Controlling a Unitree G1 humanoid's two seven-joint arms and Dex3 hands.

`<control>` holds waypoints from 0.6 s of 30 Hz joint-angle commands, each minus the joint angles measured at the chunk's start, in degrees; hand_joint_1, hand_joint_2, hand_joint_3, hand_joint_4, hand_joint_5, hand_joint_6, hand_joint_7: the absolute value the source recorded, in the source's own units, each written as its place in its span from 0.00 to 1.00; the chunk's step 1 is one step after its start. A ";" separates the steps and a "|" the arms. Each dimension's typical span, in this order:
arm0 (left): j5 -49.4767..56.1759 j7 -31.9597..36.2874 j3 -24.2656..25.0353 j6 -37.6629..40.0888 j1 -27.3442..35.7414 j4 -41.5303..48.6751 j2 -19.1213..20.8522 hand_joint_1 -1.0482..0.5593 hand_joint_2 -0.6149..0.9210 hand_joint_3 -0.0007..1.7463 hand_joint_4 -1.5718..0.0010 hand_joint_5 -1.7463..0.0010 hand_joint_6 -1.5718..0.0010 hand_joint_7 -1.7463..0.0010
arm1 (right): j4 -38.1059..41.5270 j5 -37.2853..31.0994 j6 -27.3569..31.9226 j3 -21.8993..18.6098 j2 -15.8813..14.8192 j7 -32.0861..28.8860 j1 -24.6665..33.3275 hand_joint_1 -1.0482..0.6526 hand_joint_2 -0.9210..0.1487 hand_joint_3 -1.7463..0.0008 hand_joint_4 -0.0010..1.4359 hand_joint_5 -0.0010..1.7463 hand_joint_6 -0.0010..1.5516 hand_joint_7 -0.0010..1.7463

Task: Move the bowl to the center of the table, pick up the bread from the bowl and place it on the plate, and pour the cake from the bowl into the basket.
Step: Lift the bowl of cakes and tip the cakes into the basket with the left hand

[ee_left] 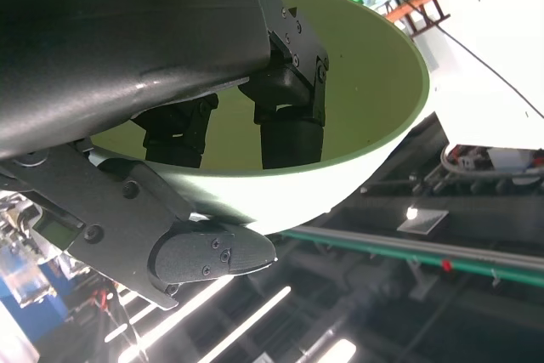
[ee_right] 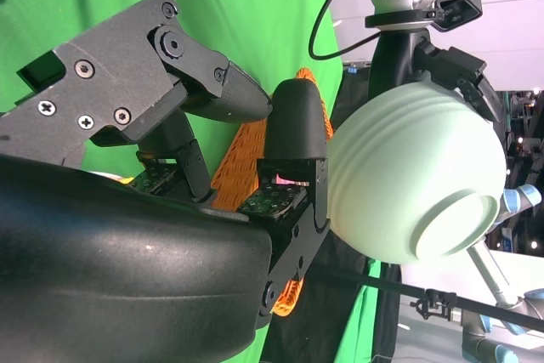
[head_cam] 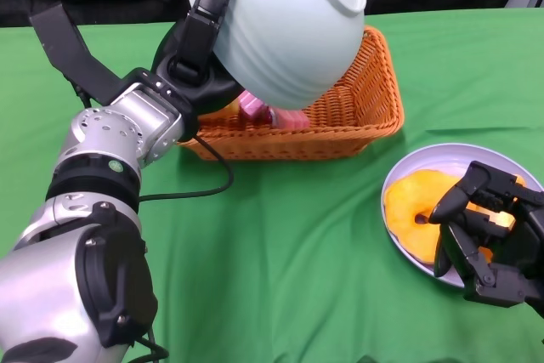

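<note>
My left hand point(head_cam: 200, 36) grips the rim of the pale green bowl point(head_cam: 276, 23) and holds it tipped upside down over the orange wicker basket point(head_cam: 357, 116). The left wrist view looks into the bowl point(ee_left: 357, 82), and the part of its inside that shows is bare, with fingers point(ee_left: 289, 116) inside the rim. A pink cake point(head_cam: 263, 110) lies in the basket under the bowl. The orange ring-shaped bread point(head_cam: 416, 210) lies on the lilac plate point(head_cam: 459, 155) at the right. My right hand point(head_cam: 489, 231) hovers over the plate with fingers closed, holding nothing. The right wrist view shows the bowl point(ee_right: 408, 184) and basket point(ee_right: 246, 155).
A green cloth point(head_cam: 306, 244) covers the table. Black cables point(head_cam: 212, 189) trail from my left forearm across the cloth in front of the basket. A dark backdrop runs behind the table's far edge.
</note>
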 commanded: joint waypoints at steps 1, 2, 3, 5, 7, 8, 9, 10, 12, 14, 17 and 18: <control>0.48 -4.48 -0.79 0.17 -2.26 0.08 1.40 0.47 0.97 0.37 0.50 0.00 0.59 0.00 | 0.47 -0.25 -1.19 0.07 -1.19 0.62 0.13 0.53 0.32 0.36 0.54 1.00 0.41 0.91; 0.74 -5.26 -1.01 0.27 -2.29 0.29 1.61 0.46 0.98 0.35 0.49 0.00 0.59 0.00 | 0.46 -0.54 -1.30 0.16 -1.32 0.68 0.12 0.53 0.32 0.35 0.54 1.00 0.40 0.91; 0.91 -6.06 -1.19 0.42 -2.32 0.54 1.83 0.46 0.99 0.34 0.49 0.00 0.59 0.00 | 0.40 -0.79 -1.32 0.26 -1.44 0.71 0.13 0.53 0.32 0.35 0.53 1.00 0.40 0.92; 1.44 -8.08 -1.82 0.50 -2.31 0.91 2.24 0.46 0.99 0.35 0.49 0.00 0.58 0.00 | 0.28 -1.03 -1.32 0.37 -1.53 0.73 0.17 0.52 0.32 0.35 0.53 1.00 0.40 0.92; 1.80 -9.02 -2.30 0.54 -2.33 1.09 2.51 0.47 0.97 0.40 0.48 0.00 0.58 0.00 | 0.40 -1.07 -1.35 0.39 -1.59 0.87 0.14 0.52 0.32 0.35 0.53 1.00 0.39 0.92; 1.90 -9.44 -2.48 0.59 -2.34 1.13 2.60 0.47 0.96 0.40 0.48 0.00 0.58 0.00 | 0.59 -1.19 -1.60 0.36 -1.62 1.00 0.11 0.52 0.32 0.35 0.53 1.00 0.39 0.92; 1.95 -9.72 -2.60 0.61 -2.34 1.18 2.66 0.47 0.95 0.43 0.48 0.00 0.58 0.00 | 0.72 -1.30 -1.80 0.33 -1.64 1.09 0.09 0.53 0.32 0.36 0.53 1.00 0.39 0.92; 2.02 -10.04 -2.75 0.66 -2.35 1.20 2.72 0.47 0.94 0.44 0.49 0.00 0.58 0.00 | 0.92 -1.42 -2.10 0.30 -1.65 1.19 0.08 0.53 0.32 0.36 0.53 1.00 0.39 0.92; 2.13 -10.89 -3.07 1.04 -2.39 1.25 2.87 0.47 0.91 0.49 0.48 0.00 0.58 0.00 | 1.05 -1.33 -2.18 0.25 -1.64 1.36 0.07 0.53 0.32 0.35 0.53 1.00 0.39 0.92; 2.48 -11.51 -3.55 1.03 -2.42 1.19 2.99 0.48 0.88 0.54 0.48 0.00 0.57 0.00 | 1.07 -1.38 -2.20 0.25 -1.66 1.41 0.04 0.53 0.32 0.35 0.53 1.00 0.39 0.93; 3.27 -12.73 -4.38 0.77 -2.45 1.02 3.23 0.48 0.83 0.62 0.48 0.00 0.57 0.00 | 1.03 -1.71 -2.22 0.29 -1.78 1.33 0.03 0.53 0.32 0.35 0.53 1.00 0.39 0.93; 3.68 -12.91 -4.69 0.62 -2.50 0.84 3.35 0.48 0.83 0.62 0.48 0.00 0.57 0.00 | 0.95 -1.73 -2.14 0.29 -1.77 1.29 0.06 0.53 0.32 0.35 0.53 1.00 0.39 0.93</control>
